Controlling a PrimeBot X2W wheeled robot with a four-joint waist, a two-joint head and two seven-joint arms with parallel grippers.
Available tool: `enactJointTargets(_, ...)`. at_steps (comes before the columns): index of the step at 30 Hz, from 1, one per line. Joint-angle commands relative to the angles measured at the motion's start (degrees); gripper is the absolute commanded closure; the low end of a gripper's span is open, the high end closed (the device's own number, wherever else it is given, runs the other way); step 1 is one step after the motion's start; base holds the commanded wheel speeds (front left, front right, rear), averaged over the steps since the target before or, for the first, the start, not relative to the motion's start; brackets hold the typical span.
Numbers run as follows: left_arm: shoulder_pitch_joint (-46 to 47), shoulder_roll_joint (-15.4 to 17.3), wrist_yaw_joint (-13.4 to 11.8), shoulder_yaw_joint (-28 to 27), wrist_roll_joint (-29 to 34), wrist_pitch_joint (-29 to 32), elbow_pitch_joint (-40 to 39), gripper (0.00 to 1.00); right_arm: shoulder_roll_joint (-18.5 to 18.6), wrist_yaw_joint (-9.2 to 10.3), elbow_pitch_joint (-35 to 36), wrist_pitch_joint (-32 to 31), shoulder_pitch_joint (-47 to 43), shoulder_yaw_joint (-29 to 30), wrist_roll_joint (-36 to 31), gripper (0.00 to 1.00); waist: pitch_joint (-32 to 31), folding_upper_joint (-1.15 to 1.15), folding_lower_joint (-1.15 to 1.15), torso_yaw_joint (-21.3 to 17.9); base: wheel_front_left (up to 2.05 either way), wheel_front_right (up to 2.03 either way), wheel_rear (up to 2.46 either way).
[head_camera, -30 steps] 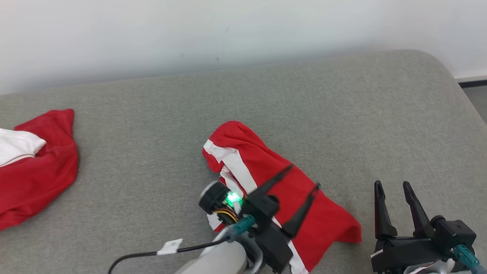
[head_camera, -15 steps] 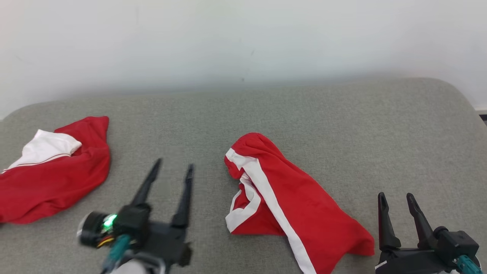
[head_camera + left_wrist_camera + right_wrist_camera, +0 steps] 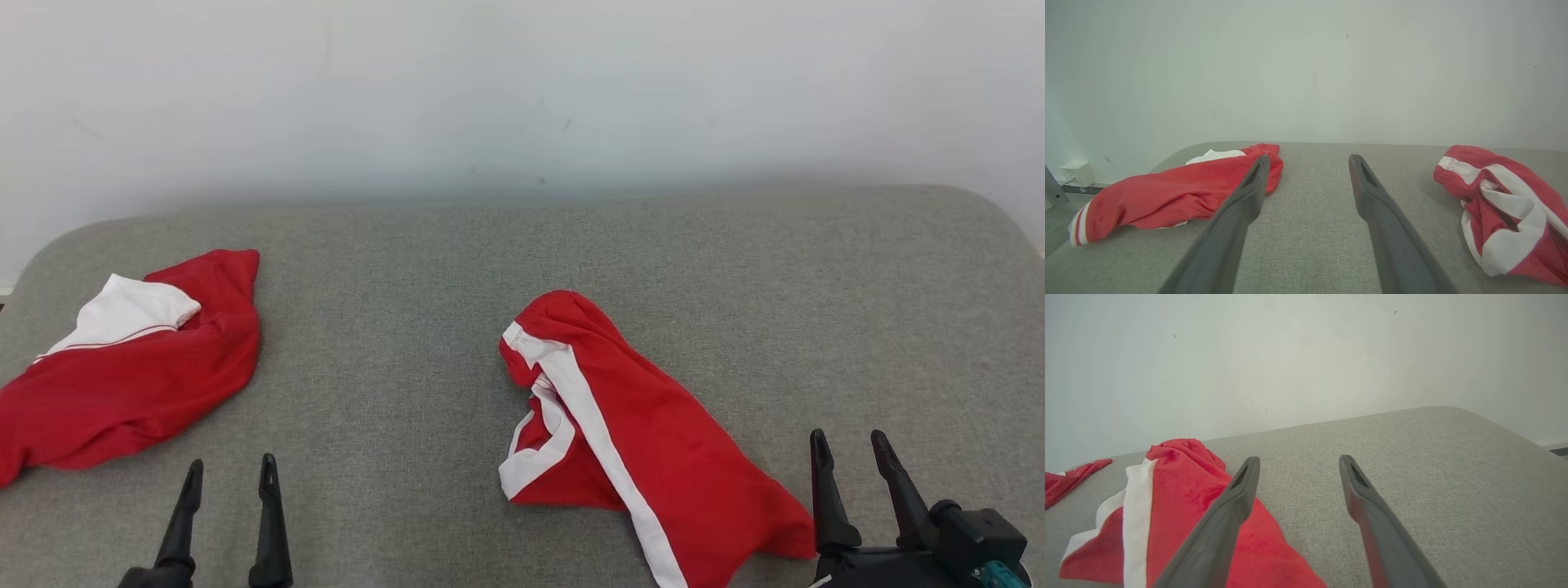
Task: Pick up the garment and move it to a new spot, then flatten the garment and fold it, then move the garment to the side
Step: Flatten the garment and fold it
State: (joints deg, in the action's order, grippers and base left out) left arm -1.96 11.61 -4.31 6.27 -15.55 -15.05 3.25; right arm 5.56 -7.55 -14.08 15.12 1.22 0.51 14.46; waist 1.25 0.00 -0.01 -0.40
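The left claw (image 3: 231, 490) has pulled back off the red shorts (image 3: 653, 441), fingers spread and empty; the right claw (image 3: 849, 465) sits spread beside them.

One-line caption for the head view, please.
Striped garment crumpled on pad centre, second garment at left; left gripper and right gripper open, holding nothing.

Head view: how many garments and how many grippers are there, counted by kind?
Garments: 2 (striped garment, left garment)
Grippers: 2 (left gripper, right gripper)
Total: 4
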Motion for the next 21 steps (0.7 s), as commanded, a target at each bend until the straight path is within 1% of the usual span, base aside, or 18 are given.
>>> enactJointTargets(1, -0.2, -0.5, 0.4, -0.4, 0.9, -0.2, 0.2, 0.0, 0.2, 0.12, 0.0, 0.0, 0.0, -0.1, -0.1, 0.0, 0.1, 0.0, 0.01, 0.1, 0.0, 0.0, 0.0)
enactJointTargets(4, 0.7, -1.9, 2.3, -1.2, 2.1, -0.2, 0.8, 0.0, 0.4, 0.12, 0.2, 0.0, 0.4, -0.3, -0.1, 0.0, 0.5, 0.0, 0.01, 0.1, 0.0, 0.0, 0.0)
enactJointTargets(8, 4.8, -2.8, 5.1, -1.5, 3.8, -0.2, 1.7, 0.0, 0.5, 0.12, 0.5, 0.1, 1.4, -1.0, 0.3, 0.0, 1.9, 0.0, 0.01, -0.5, 0.0, 0.0, 0.0)
enactJointTargets(11, 10.5, -1.9, 8.1, -1.0, 4.3, -0.2, 3.4, 0.0, 0.9, 0.12, 0.5, 0.0, 2.4, -1.5, 0.8, 0.0, 3.4, 0.0, 0.01, -1.8, 0.0, 0.0, 0.0)
enactJointTargets(13, 14.8, -0.9, 10.0, 0.0, 2.9, -0.2, 6.0, 0.0, 0.8, 0.12, 0.4, 0.0, 3.1, -1.7, 1.0, 0.0, 4.4, 0.0, 0.01, -3.1, 0.0, 0.0, 0.0)
enactJointTargets(15, 19.9, 1.0, 11.3, 2.3, 1.1, 0.8, 8.5, 0.0, 0.6, 0.12, 0.3, 0.1, 3.9, -1.8, 1.4, 0.0, 5.6, 0.0, 0.01, -4.6, 0.0, 0.0, 0.0)
enactJointTargets(17, 24.6, 3.5, 11.7, 4.6, -0.9, 2.6, 10.3, 0.0, 0.2, 0.12, 0.3, 0.0, 4.6, -1.9, 1.6, 0.0, 6.6, 0.0, 0.01, -6.4, 0.0, 0.0, 0.0)
enactJointTargets(19, 28.7, 6.2, 11.8, 9.7, -5.1, 5.1, 10.8, 0.0, -0.2, 0.12, 0.2, 0.0, 5.1, -1.9, 1.9, 0.0, 7.6, 0.0, 0.01, -8.3, 0.0, 0.0, 0.0)
enactJointTargets(21, 32.3, 10.4, 11.7, 15.3, -10.5, 8.5, 10.7, 0.0, -0.6, 0.12, 0.0, 0.0, 5.6, -1.9, 2.1, 0.0, 8.5, 0.0, 0.01, -10.1, 0.0, 0.0, 0.0)
